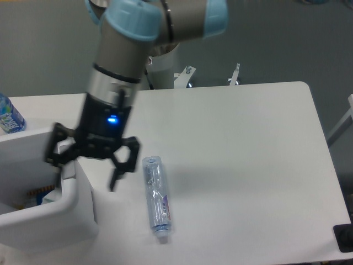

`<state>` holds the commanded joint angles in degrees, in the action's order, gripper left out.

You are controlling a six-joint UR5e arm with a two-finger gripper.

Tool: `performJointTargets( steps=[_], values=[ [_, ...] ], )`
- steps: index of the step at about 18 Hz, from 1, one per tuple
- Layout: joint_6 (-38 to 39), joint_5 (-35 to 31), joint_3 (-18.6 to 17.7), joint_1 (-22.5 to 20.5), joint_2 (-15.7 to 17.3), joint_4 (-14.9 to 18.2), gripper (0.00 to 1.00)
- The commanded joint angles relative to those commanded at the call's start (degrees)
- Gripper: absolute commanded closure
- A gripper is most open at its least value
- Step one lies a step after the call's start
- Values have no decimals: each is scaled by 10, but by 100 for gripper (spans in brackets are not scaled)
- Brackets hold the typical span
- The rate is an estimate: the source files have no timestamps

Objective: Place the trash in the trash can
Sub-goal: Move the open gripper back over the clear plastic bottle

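Lying just right of the spread gripper (88,172) in the picture: flattened bottle (156,200).

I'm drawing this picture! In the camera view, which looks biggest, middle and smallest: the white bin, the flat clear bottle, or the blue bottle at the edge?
1. White rectangular plastic bin, cut off by the frame.
2. Flattened clear plastic bottle lying on the white table.
3. Blue-labelled water bottle; only part shows at the left edge, so its full size is unsure.

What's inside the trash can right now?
Inside the trash can, only a blue-and-orange scrap and a white crumpled piece show near the wall. The gripper, open, and the rim cover the rest.
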<state>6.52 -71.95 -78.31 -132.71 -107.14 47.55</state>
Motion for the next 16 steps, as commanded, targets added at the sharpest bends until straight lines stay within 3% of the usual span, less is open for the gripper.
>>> performJointTargets(
  steps=[7, 16],
  values=[
    [-55, -85, 7, -25, -55, 2, 0],
    [-71, -96, 11, -27, -144, 1, 0]
  ],
)
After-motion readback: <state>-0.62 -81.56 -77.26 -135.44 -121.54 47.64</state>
